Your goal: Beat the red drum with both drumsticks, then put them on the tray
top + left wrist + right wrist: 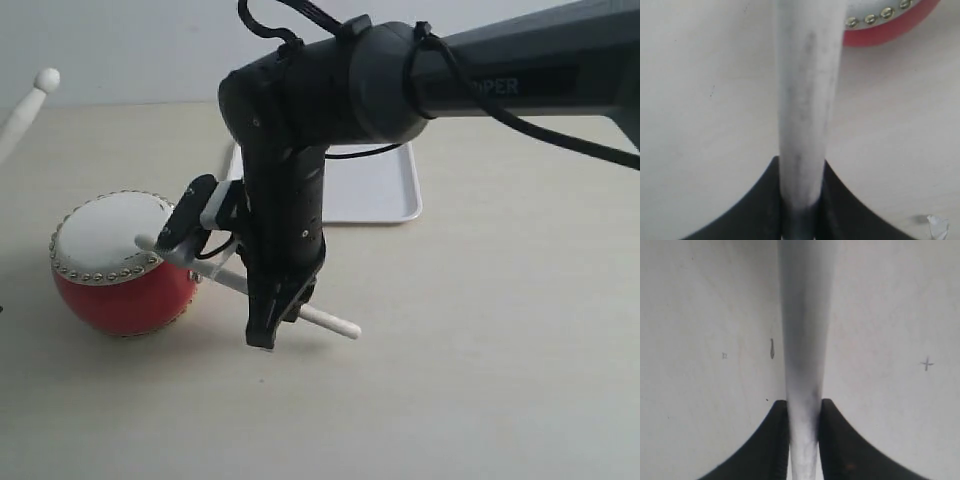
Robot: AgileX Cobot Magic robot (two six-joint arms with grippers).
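passing through the right gripper, the drumstick sits clamped.

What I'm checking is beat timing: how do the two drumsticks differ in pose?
The right gripper's drumstick sits low, tip at the red drum's skin; the left gripper's drumstick sits high, tip well above the drum. The right one shows nearly whole in the exterior view, the left one mostly cut off. Both are pale and clamped in a gripper.

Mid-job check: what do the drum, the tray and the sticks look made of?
Drum: glossy red shell, lacquered wood or plastic; matte cream skin; brass-looking studs. Tray: smooth white, probably plastic, moulded rim. Sticks: pale, matte, smudged grey; likely wood, grain not visible.
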